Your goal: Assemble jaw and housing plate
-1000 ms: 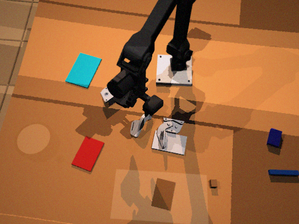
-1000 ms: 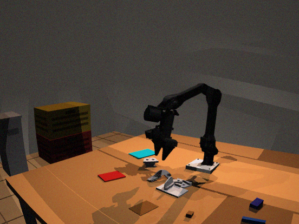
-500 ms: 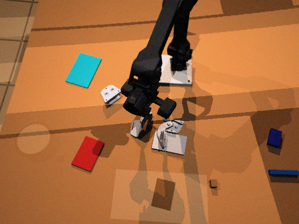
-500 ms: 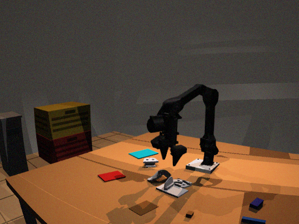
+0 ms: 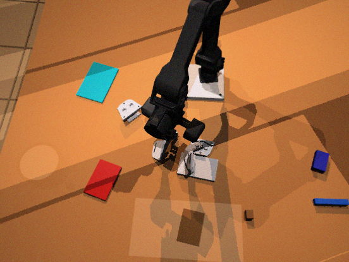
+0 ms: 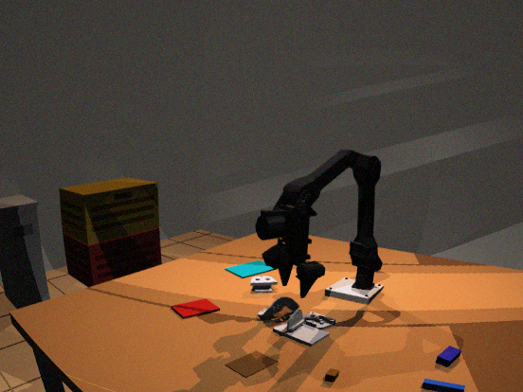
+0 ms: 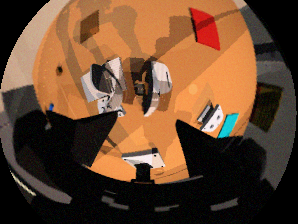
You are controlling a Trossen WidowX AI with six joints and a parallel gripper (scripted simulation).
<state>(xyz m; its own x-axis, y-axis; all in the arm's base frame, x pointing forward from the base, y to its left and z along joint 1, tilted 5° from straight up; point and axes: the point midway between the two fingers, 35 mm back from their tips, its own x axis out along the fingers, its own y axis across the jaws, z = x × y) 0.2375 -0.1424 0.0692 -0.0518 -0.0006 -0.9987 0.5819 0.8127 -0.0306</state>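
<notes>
Jaws first, since they're the whole job: I count two. One jaw [image 5: 189,162] [image 6: 296,321] [image 7: 97,75] is up at the pale grey base [image 5: 207,168] [image 6: 308,335] [image 7: 88,86]; the other, the loose jaw [image 5: 158,151] [image 6: 263,313] [image 7: 161,80], is on the bench [image 5: 63,126] [image 6: 137,294] [image 7: 190,65] just off to its side, clearly apart from it. There's one housing plate [image 5: 126,111] [image 6: 263,280] [image 7: 214,120], off the base, over between the loose jaw and the cyan sheet [image 5: 98,83] [image 6: 249,269] [image 7: 229,126]. Other stuff: one red sheet [image 5: 102,180] [image 6: 195,308] [image 7: 206,30], one brown sheet [image 5: 190,226] [image 6: 251,365] [image 7: 90,26], one tiny brown block [image 5: 249,214] [image 6: 332,375], one dark blue block [image 5: 320,161] [image 6: 448,356] and one blue bar [image 5: 330,202] [image 6: 443,384].

Pincer [image 5: 181,138] [image 6: 294,290] [image 7: 147,117] is basically wide open, tips pointing down, nothing in it. From the exterior view it's hanging above the bench near the jaws, not touching either.

As for looks, the loose jaw is a curved arm, pale at its broad end, with its arch in dark shade. The mounted one stands like a fin over the base, and the pin area beside it is a light bracket with little dark dots. Can't tell from here how the teeth sit. Housing plate is whitish with two round marks on top, cut corners and a smaller block under it. Gap's still wide, so no mesh between the jaws, and the housing isn't closed.
</notes>
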